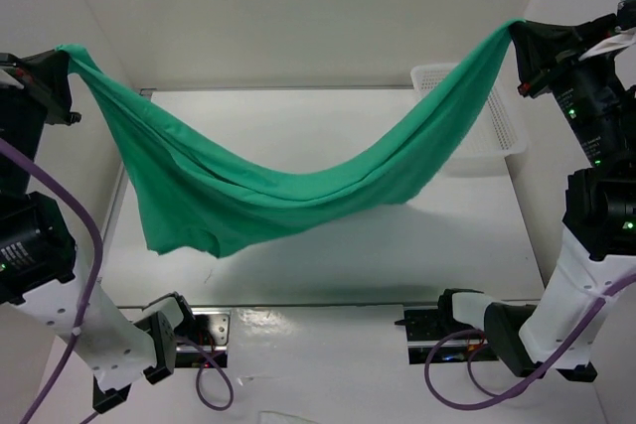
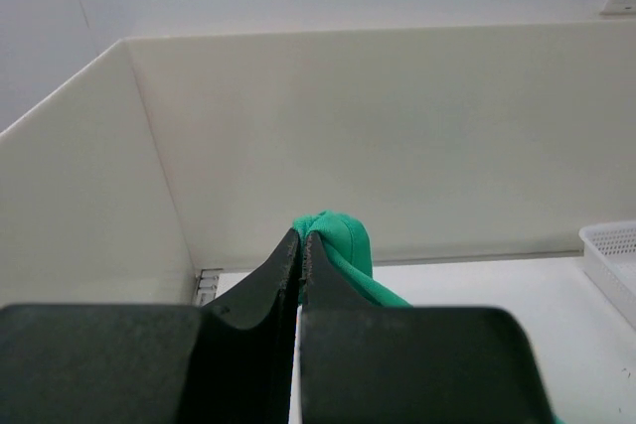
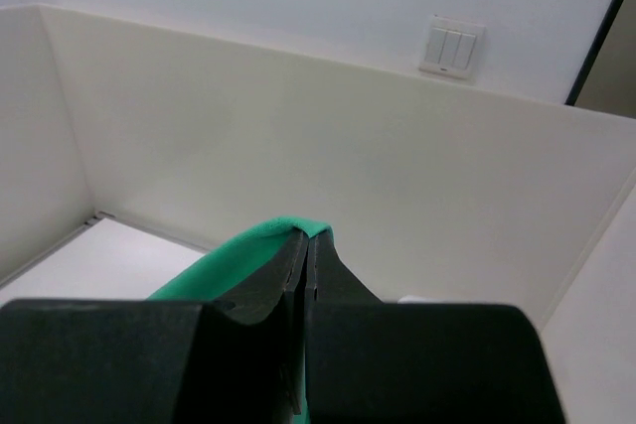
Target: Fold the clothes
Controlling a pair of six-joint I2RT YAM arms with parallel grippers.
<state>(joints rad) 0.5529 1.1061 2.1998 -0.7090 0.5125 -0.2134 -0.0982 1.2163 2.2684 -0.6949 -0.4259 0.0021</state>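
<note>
At far left, raised high beside the side wall: left arm [image 1: 40, 81], jaws closed tight on one bunched end of the green shirt [image 1: 288, 196]. Same grip from the left wrist view: a knob of shirt [image 2: 338, 240] pinched at the tips, no gap between them.

Across the middle: shirt slung in a deep hammock curve between the two arms, up off the white counter [image 1: 328, 275], lowest folds left of centre and seemingly just clear of the surface, shadow underneath. Loose edge dangling on the left side; bunched and twisted, not spread flat.

Further right, at the back corner: white mesh basket [image 1: 477, 126], partly hidden behind the shirt. At far right, equally high: right arm [image 1: 586, 96], jaws likewise shut on the other end, shirt [image 3: 248, 255] draped over the tips in the right wrist view.

On progress: early. Hoisted and stretched out only, with no fold visible anywhere. Left to do, by the look of it: laying flat on the counter, smoothing, then folding sleeves and body.
</note>
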